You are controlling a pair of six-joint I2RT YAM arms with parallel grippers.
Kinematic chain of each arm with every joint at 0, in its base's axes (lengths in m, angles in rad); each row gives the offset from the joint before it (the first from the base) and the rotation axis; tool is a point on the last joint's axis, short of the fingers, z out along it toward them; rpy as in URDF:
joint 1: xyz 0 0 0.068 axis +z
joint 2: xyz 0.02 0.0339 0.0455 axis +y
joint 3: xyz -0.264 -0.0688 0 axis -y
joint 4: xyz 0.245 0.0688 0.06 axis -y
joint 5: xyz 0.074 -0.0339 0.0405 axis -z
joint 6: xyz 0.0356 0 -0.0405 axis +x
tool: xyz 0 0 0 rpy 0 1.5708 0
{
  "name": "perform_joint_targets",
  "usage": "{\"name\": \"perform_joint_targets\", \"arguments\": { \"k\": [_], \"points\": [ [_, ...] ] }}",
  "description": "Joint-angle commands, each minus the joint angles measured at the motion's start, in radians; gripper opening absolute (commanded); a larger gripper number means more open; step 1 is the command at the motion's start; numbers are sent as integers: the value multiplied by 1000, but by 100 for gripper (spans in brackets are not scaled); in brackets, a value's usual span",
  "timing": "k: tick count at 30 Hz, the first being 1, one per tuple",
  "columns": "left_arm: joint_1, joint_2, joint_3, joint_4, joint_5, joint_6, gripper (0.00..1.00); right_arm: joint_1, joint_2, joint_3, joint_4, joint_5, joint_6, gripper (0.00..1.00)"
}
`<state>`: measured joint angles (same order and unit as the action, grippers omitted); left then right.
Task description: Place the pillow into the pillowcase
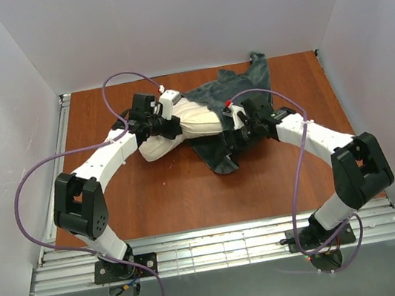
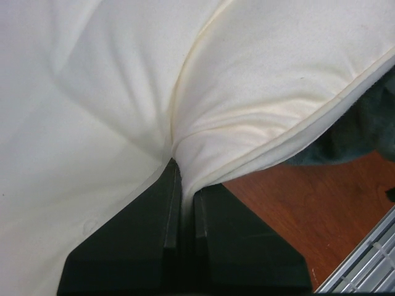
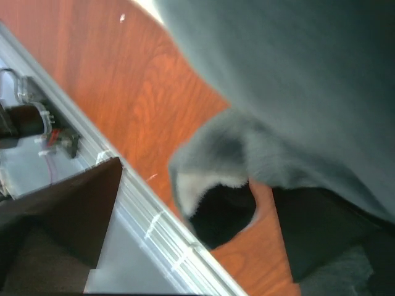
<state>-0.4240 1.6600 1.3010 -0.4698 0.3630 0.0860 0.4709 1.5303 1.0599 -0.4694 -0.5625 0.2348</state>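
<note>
From above and behind, the top camera takes in the whole reddish-brown wooden table [image 1: 152,196]. The wrist cameras sit close, the left against the plump cream-white cushion [image 2: 111,92], the right against the dark grey-teal plush sack [image 3: 296,68]. All three share the table.

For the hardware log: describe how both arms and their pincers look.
Left arm and right arm: white tubular links, bulky black joint housings. A purple cable loops along each. Left pincer has black wedge fingers; right pincer dark too, red dot on its white mount.
</note>
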Motion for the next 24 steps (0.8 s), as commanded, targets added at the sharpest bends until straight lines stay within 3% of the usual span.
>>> {"name": "perform_joint_targets", "arguments": {
  "k": [1, 3, 4, 7, 11, 13, 18, 22, 24],
  "points": [
    [1, -77, -11, 54, 82, -155, 0, 37, 50, 75, 60, 160, 74, 56],
    [4, -100, -38, 92, 96, -222, 0, 31, 76, 139, 60, 205, 48, 16],
    [7, -115, -51, 105, 94, -251, 0, 31, 74, 170, 64, 213, 28, 2],
    [51, -186, -110, 189, 132, -384, 0, 52, 44, 324, 92, 184, -64, 1],
    [80, -256, -143, 282, 148, -544, 0, 219, 24, 530, 83, 121, -205, 1],
    [80, -272, -140, 359, 154, -665, 0, 326, 57, 619, 61, 17, -232, 1],
    [99, -253, -51, 439, 174, -815, 0, 531, 45, 624, 58, -143, -360, 1],
    [172, -281, -29, 442, 159, -790, 0, 482, 30, 629, 29, -170, -427, 1],
    [205, -289, -42, 444, 175, -743, 0, 491, -47, 487, 29, -223, -414, 1]
  ]
}}
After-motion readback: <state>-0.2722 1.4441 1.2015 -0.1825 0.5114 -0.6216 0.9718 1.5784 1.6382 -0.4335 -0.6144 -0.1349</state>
